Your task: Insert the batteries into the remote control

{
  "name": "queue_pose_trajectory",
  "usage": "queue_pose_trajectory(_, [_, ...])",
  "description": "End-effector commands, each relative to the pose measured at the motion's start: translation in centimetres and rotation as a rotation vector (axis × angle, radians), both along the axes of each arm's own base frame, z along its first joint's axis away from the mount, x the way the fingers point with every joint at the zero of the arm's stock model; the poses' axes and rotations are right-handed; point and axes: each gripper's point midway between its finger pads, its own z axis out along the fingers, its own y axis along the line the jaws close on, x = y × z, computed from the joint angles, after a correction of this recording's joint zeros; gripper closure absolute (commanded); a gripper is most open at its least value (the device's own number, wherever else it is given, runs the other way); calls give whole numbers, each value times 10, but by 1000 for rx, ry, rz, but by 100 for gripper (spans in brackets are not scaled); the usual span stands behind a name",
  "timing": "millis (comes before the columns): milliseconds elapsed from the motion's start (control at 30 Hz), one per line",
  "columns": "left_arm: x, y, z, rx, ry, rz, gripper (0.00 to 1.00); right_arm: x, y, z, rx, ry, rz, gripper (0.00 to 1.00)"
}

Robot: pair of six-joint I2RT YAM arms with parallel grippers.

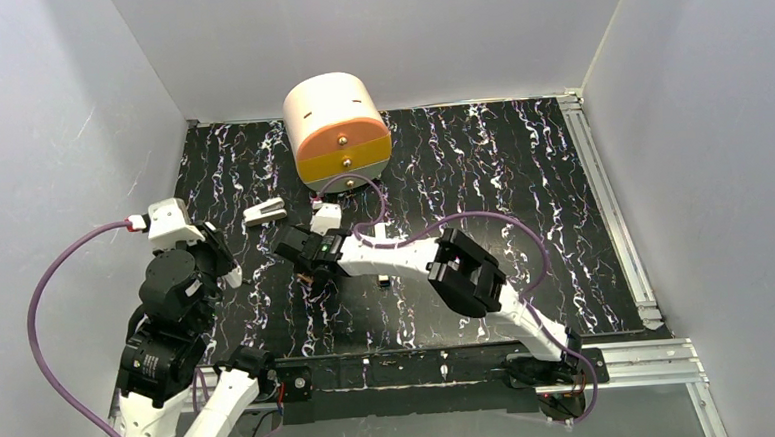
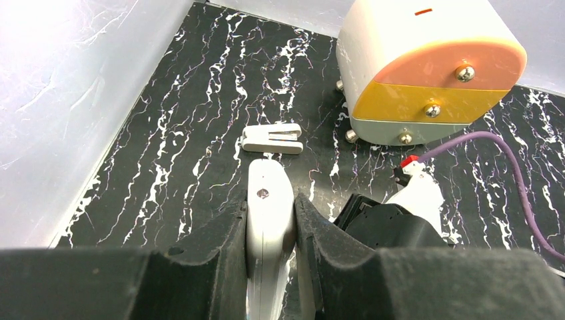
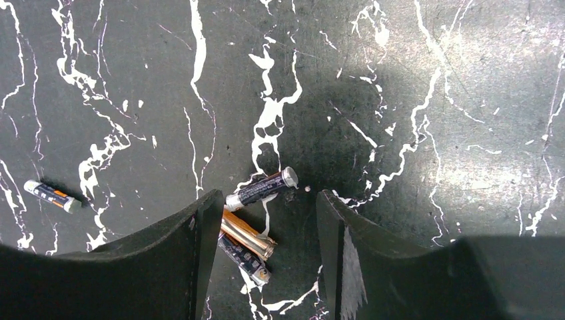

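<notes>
My right gripper [image 3: 268, 200] is released, its jaws standing apart over the black marbled worktop [image 3: 426, 100] and holding nothing. Between and just below them lie three batteries close together: a dark one [image 3: 261, 189] lying across the gap, a coppery one [image 3: 246, 235] and another dark one [image 3: 244, 260] side by side at my left finger. A fourth battery [image 3: 52, 195] lies well apart at the edge of my wrist view. To the left, my left gripper [image 2: 270, 210] is clenched on the remote control [image 2: 268, 197], gripping it by its edges with its rounded end pointing far. I cannot tell whether its compartment is open. Beyond it lie a small white slotted piece [image 2: 272, 139] and a cream and orange drum [image 2: 426, 73]. I judge the step to be picking a first battery. Next I must lower over a single cell, clear of its neighbours, and close across its slim body.
</notes>
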Motion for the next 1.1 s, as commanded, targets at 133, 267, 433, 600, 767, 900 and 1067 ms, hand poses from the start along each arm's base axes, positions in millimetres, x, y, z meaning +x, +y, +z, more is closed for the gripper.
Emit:
queue_pose_trajectory(133, [0,5,6,21,-22,22,100,3,-2,-11,-83,-34,-9,37])
queue_pose_trajectory(267, [0,6,5,24,-20,25,100,4,-4,-20,-154,-63,8,37])
queue_pose_trajectory(433, [-1,3,6,15,-30,6,100,5,-27,-27,-297,-109,4,37])
queue_pose_trajectory(600, [1,-1,5,9,-32,-11,100,6,-30,-27,-345,-148,48,37])
queue_pose_trajectory(767, [1,-1,5,9,-29,-13,100,-3,-20,-32,-351,-141,137,35])
queue_pose_trajectory(900, [2,-2,4,6,-26,-19,100,-7,-19,-36,-344,-119,165,35])
queue_pose_trajectory(1067, [3,-4,2,8,-19,-28,100,-12,-23,-33,-343,-110,193,44])
